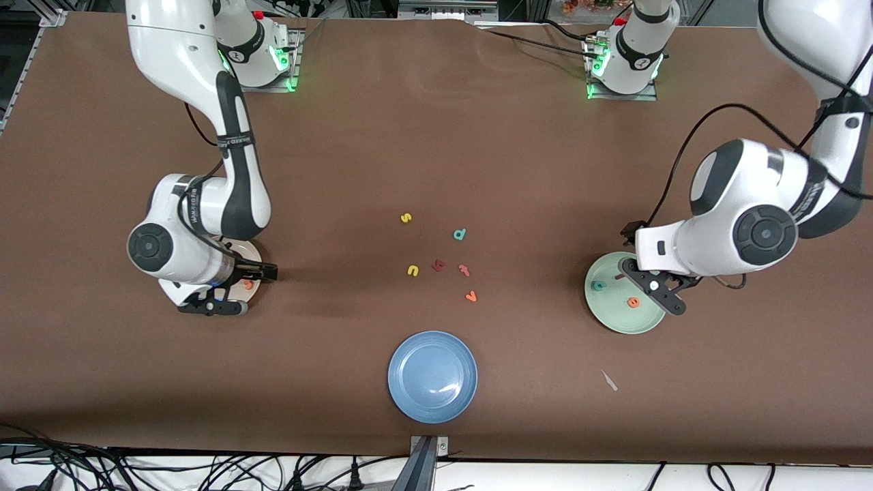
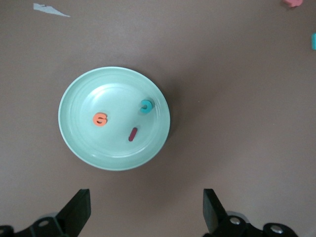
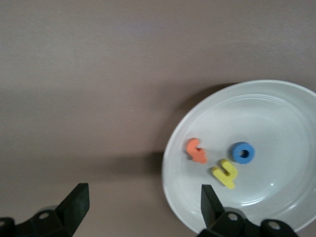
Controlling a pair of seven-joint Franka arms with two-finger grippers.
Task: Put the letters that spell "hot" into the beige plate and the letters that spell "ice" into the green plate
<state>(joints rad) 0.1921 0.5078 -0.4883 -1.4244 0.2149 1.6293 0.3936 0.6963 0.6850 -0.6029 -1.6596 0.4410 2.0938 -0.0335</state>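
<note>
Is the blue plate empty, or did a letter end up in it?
Empty. The front view shows the blue plate with a bare inside and no letter in it.

The foam letters themselves read as characters. On the bare table point(image 1: 136, 382) lie a yellow s point(image 1: 406, 218), a teal d point(image 1: 460, 234), a yellow u point(image 1: 412, 271) and an orange v point(image 1: 470, 296). Light lettering runs along the right arm's forearm point(image 1: 193, 208), too small to read.
</note>
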